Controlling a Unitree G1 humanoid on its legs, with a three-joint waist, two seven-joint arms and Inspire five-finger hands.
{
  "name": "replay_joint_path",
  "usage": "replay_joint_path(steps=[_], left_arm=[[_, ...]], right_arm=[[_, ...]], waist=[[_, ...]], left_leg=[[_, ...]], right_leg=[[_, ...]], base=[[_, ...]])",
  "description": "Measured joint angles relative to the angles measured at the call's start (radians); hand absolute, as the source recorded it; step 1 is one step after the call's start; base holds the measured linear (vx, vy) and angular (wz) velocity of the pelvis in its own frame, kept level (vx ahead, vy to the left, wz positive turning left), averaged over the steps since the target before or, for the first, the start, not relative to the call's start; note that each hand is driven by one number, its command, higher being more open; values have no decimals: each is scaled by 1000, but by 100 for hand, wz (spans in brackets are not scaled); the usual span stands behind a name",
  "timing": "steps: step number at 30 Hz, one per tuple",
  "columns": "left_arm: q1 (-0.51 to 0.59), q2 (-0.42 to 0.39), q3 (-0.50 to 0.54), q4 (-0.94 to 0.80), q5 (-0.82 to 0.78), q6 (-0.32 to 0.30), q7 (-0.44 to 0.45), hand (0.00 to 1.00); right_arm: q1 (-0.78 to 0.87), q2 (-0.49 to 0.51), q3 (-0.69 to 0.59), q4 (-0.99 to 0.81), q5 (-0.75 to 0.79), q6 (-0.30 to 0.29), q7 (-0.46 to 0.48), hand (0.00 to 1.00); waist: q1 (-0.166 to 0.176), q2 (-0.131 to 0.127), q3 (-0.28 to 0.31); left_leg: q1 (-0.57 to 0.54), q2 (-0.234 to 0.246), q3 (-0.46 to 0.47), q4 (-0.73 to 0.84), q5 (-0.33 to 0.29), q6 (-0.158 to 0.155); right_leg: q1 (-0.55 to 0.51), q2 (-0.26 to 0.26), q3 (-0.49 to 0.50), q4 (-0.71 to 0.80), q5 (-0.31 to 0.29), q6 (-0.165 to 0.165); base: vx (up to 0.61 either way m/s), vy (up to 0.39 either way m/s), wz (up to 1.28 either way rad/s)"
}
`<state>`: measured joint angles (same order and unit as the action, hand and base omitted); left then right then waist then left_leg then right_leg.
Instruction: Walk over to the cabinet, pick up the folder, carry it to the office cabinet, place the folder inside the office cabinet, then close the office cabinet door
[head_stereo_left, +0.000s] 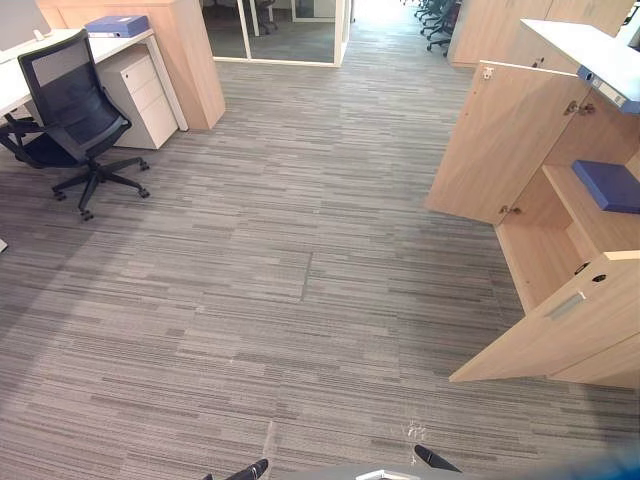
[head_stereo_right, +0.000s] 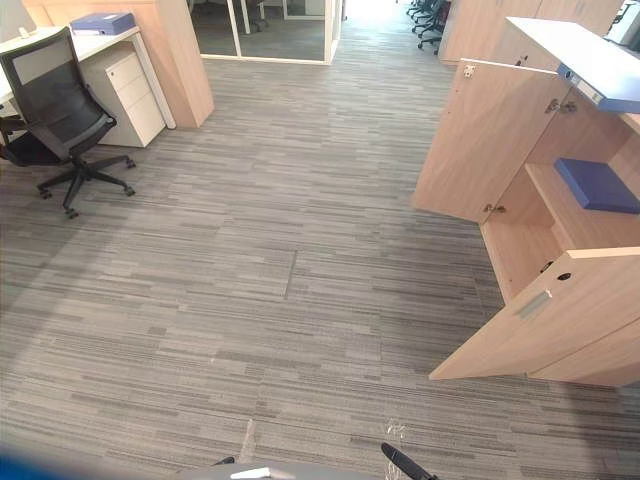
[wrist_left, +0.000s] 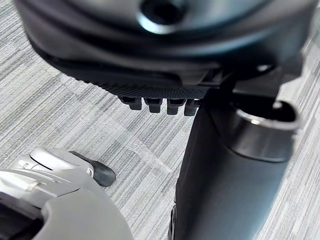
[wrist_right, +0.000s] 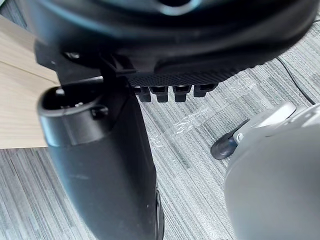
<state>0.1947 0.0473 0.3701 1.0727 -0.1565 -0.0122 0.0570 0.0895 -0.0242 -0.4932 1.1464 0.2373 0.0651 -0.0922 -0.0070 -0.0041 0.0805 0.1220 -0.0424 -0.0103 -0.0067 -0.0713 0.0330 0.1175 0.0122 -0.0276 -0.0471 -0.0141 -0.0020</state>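
A blue folder (head_stereo_left: 610, 185) lies flat on the middle shelf of the open wooden office cabinet (head_stereo_left: 560, 215) at my right. Both cabinet doors stand wide open: the far door (head_stereo_left: 500, 140) and the near door (head_stereo_left: 565, 320) swing out over the carpet. A second blue folder (head_stereo_left: 117, 25) rests on the desk at the far left. My left hand (wrist_left: 155, 105) hangs over the carpet with relaxed fingers and nothing in it. My right hand (wrist_right: 172, 91) hangs the same way, empty, with the near door's wood beside it.
A black office chair (head_stereo_left: 75, 110) and a white drawer unit (head_stereo_left: 145, 95) stand at the far left by the desk. A tall wooden cabinet (head_stereo_left: 190, 60) and a glass partition (head_stereo_left: 290, 35) lie behind. Grey carpet (head_stereo_left: 300, 280) stretches between me and the office cabinet.
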Motion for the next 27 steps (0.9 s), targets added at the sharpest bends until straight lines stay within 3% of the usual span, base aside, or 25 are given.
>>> replay_joint_path(steps=[7,13,27], left_arm=[[-17,24,-79,0,13,1,-15,100],[-46,27,-163,-13,92,-1,-1,100],[-45,47,-201,-27,188,-10,61,100]], right_arm=[[-21,5,-21,-1,0,10,2,100],[-55,4,-31,-17,-6,20,9,100],[-54,16,-15,-13,-40,12,-22,100]], waist=[[-1,7,11],[-1,30,45],[0,8,39]], left_leg=[[6,-5,-16,5,1,2],[31,-9,-22,15,2,4],[18,-11,-27,10,4,7]], right_leg=[[17,-4,-18,-6,0,7],[13,-13,-25,65,-24,31],[30,-14,-42,0,-4,23]], base=[[-11,-5,7],[-44,21,2],[2,-17,1]])
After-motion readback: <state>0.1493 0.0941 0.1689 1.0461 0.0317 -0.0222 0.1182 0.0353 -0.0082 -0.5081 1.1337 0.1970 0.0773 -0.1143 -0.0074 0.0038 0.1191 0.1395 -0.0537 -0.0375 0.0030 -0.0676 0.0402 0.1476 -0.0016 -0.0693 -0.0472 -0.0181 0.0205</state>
